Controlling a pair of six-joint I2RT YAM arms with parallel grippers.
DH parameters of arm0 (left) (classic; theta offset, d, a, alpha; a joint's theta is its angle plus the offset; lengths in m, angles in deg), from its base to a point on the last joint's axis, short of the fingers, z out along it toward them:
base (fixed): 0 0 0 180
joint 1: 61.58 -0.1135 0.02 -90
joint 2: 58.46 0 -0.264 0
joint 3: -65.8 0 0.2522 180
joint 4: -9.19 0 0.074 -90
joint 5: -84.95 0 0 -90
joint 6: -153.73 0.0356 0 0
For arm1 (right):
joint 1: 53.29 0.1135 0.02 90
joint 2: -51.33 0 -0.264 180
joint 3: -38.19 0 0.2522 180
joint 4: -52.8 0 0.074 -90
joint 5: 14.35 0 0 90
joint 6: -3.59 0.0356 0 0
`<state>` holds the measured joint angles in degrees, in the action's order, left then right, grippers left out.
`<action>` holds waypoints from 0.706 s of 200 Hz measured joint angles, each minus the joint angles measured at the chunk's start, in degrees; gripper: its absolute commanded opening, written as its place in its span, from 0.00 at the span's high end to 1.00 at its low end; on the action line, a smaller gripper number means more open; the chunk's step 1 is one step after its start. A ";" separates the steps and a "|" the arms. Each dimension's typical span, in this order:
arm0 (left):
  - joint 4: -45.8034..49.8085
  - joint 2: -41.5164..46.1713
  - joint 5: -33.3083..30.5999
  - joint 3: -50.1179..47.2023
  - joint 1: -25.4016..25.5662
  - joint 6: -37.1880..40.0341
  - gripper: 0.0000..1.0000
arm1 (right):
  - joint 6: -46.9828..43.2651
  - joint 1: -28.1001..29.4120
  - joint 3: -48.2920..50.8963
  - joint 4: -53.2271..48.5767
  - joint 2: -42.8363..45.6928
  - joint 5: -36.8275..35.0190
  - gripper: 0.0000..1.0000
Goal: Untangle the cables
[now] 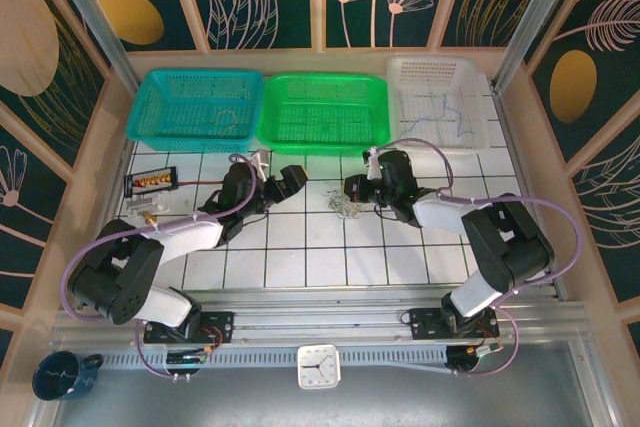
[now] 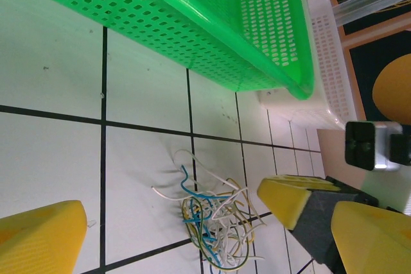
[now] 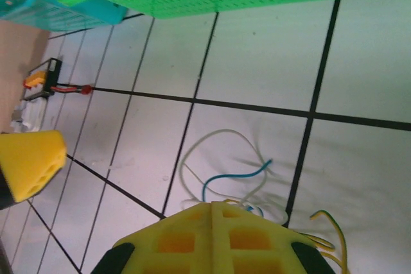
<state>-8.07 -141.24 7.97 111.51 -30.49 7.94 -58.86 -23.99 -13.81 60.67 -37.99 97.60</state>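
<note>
Pressed together, the right claw [image 3: 213, 215] showed its yellow fingers meeting along a single seam at the edge of the cables [image 3: 225, 178]. Blue, pale and yellow-green strands ran in under the tips, but whether one was actually pinched could not be made out. The left claw [image 1: 285, 185] stood wide and held nothing, with the clump lying ahead between its pads.

The cables lay as one small loose knot on the white tiled bench [image 1: 300, 247], between the two claws and just in front of the green basket [image 1: 322, 144]. A few single strands lay in the white basket [image 1: 488, 97].

The step in hand looked like the first pull, taking one wire out of the tangle. The next move would likely call for a slow draw by the right claw while the left closed on the rest to anchor it. Otherwise the whole knot might simply travel along.

Both arms reached forward low over the bench, forearms angled inward so the wrists nearly faced each other across the clump.
</note>
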 measured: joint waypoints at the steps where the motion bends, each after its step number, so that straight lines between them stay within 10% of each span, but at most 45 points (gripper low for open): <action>1: -0.02 -0.02 -0.02 0.00 0.00 0.00 0.02 | 0.00 0.00 0.00 0.00 0.09 0.00 1.00; 62: -0.48 -0.52 0.02 0.00 0.00 0.00 0.02 | 0.09 -0.24 0.11 -0.55 3.32 -1.70 0.39; 111: -0.52 -0.55 0.04 0.00 0.00 0.02 0.02 | 1.09 -0.35 0.52 0.83 0.02 -1.33 0.35; 141: -0.57 -1.14 0.04 0.00 0.00 0.00 0.01 | 2.99 -0.22 0.52 4.37 -5.05 2.08 0.56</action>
<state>-8.64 -142.38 8.01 111.51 -30.49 7.94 -55.86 -24.21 -13.29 65.04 -43.03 99.68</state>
